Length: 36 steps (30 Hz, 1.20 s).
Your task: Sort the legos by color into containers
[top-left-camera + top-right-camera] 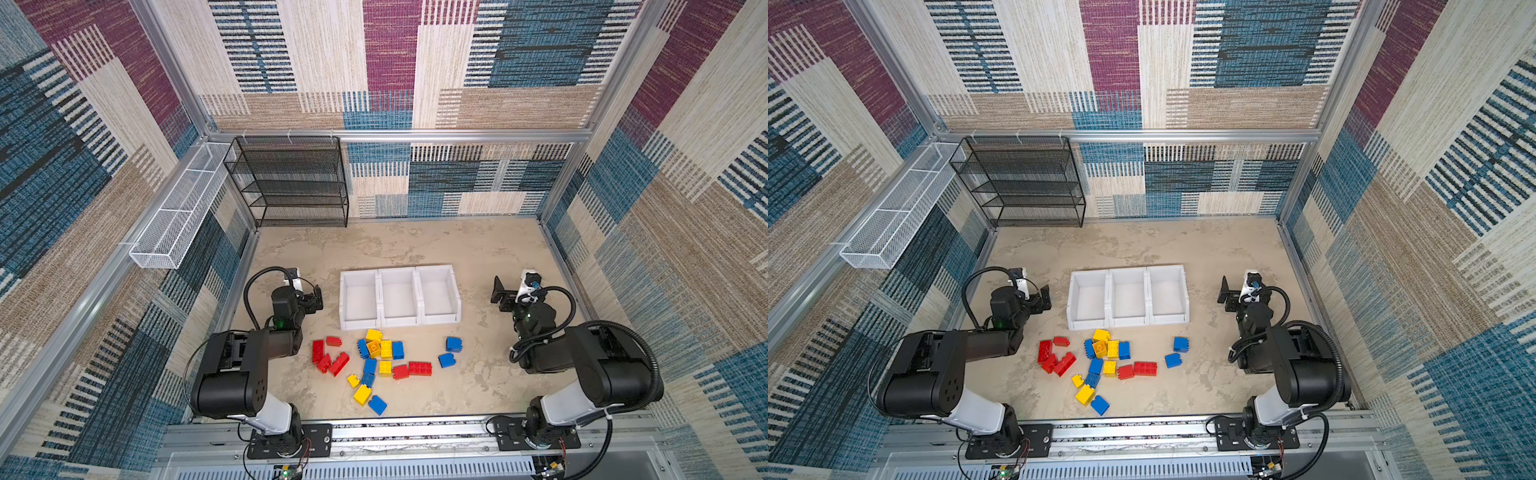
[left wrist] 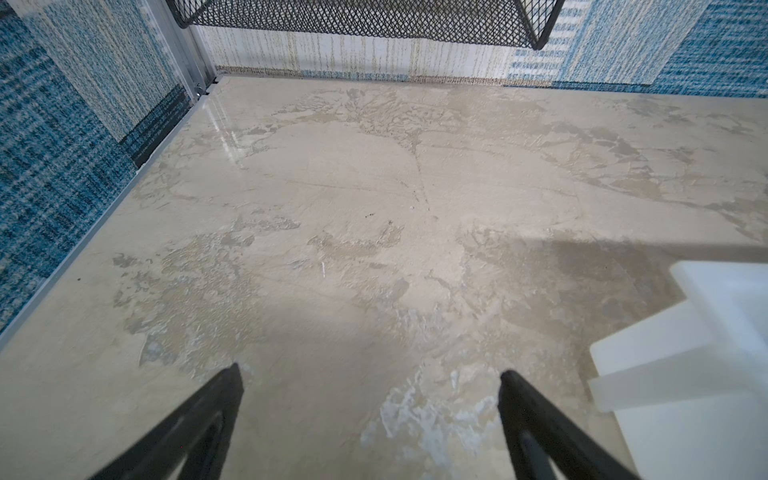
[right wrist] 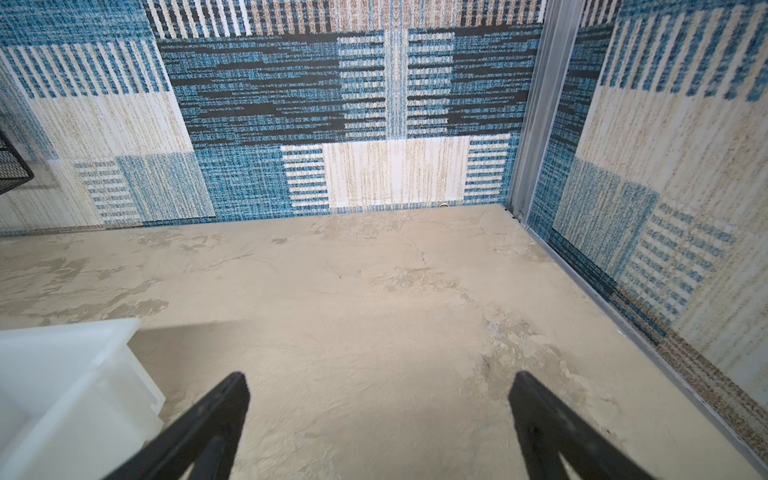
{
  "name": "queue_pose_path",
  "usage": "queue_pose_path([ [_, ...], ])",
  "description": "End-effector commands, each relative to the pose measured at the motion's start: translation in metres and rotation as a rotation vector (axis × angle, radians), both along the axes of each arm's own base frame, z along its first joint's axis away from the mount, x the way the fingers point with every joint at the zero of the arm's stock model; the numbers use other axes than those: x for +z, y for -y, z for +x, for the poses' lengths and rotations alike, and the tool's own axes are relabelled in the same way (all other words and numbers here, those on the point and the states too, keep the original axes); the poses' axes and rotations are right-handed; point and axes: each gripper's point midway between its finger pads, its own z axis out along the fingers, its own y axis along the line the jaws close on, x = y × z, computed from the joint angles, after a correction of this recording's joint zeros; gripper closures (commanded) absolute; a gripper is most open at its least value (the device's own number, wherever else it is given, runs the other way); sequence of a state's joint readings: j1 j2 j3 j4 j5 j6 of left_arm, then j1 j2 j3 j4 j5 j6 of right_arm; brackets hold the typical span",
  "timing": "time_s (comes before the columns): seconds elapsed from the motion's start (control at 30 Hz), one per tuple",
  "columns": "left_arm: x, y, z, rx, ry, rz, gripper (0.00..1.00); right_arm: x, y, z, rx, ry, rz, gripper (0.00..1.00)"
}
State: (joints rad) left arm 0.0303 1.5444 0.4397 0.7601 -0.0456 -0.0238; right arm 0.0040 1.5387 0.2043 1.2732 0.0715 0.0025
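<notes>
Left gripper [image 1: 314,300] and right gripper [image 1: 500,293], both wide and empty, flank the containers [image 1: 399,322]. The legos [image 1: 374,348] lie on the bench [image 1: 415,245] behind and between them. Begin with an outlying one, gripping squarely across flat sides.

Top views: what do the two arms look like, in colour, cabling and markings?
Both the left arm and right arm have bulky black housings with a white link above the base. A black corrugated cable loops over each, and a small green light glows on a joint. White camera modules sit at the wrists. The jaws are thin, black and tapered.
</notes>
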Motion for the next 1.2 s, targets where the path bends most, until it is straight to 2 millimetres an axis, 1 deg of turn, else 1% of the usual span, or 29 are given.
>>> queue_pose_path([
  [0.0, 0.008, 0.001, 0.003, -0.008, 0.032, 0.008, 0.01, 0.007, -0.001, 0.000, 0.007, 0.028, -0.006, 0.01],
  [0.07, 0.015, -0.003, 0.000, 0.013, 0.034, 0.010, 0.01, 0.014, 0.008, -0.001, -0.056, 0.027, 0.003, 0.01],
  [0.1, 0.025, -0.004, -0.002, 0.023, 0.017, 0.007, 0.01, 0.024, 0.006, 0.002, -0.057, 0.038, -0.008, 0.00],
  [0.13, 0.034, -0.007, -0.007, 0.046, -0.049, -0.006, 0.01, 0.028, 0.004, 0.009, -0.075, -0.022, -0.009, 0.00],
  [0.17, 0.053, -0.008, -0.011, 0.064, -0.085, -0.023, 0.01, 0.039, 0.000, 0.017, -0.069, -0.079, 0.025, 0.00],
  [0.2, 0.064, -0.007, -0.016, 0.076, -0.120, -0.055, 0.01, 0.043, -0.002, 0.020, -0.067, -0.143, 0.063, 0.00],
  [0.23, 0.077, -0.005, -0.021, 0.088, -0.144, -0.101, 0.01, 0.051, -0.008, 0.019, -0.058, -0.187, 0.108, 0.00],
  [0.27, 0.085, 0.002, -0.026, 0.075, -0.158, -0.147, 0.01, 0.058, -0.017, 0.016, -0.034, -0.218, 0.144, 0.01],
  [0.33, 0.094, 0.018, -0.038, 0.023, -0.181, -0.225, 0.01, 0.062, -0.039, 0.006, 0.016, -0.283, 0.190, 0.01],
  [0.37, 0.095, 0.024, -0.045, 0.013, -0.190, -0.253, 0.01, 0.063, -0.050, 0.001, 0.043, -0.313, 0.206, 0.01],
  [0.43, 0.093, 0.032, -0.062, 0.016, -0.201, -0.294, 0.01, 0.048, -0.073, -0.015, 0.097, -0.435, 0.229, 0.02],
  [0.5, 0.088, 0.039, -0.077, 0.010, -0.208, -0.323, 0.01, 0.029, -0.091, -0.032, 0.121, -0.548, 0.219, 0.04],
  [0.63, 0.072, 0.050, -0.104, 0.007, -0.231, -0.366, 0.02, -0.006, -0.119, -0.068, 0.137, -0.721, 0.215, 0.09],
  [0.73, 0.063, 0.049, -0.116, 0.020, -0.251, -0.365, 0.02, -0.034, -0.138, -0.094, 0.146, -0.840, 0.204, 0.10],
  [0.87, 0.058, 0.051, -0.122, 0.018, -0.275, -0.367, 0.02, -0.064, -0.152, -0.122, 0.140, -0.963, 0.140, 0.11],
  [0.93, 0.057, 0.054, -0.122, 0.011, -0.281, -0.375, 0.02, -0.074, -0.157, -0.132, 0.138, -1.007, 0.105, 0.11],
  [1.03, 0.051, 0.056, -0.122, 0.011, -0.300, -0.386, 0.03, -0.086, -0.163, -0.140, 0.146, -1.050, 0.087, 0.12],
  [1.17, 0.046, 0.059, -0.123, 0.009, -0.317, -0.398, 0.04, -0.087, -0.176, -0.137, 0.179, -1.051, 0.094, 0.16],
])
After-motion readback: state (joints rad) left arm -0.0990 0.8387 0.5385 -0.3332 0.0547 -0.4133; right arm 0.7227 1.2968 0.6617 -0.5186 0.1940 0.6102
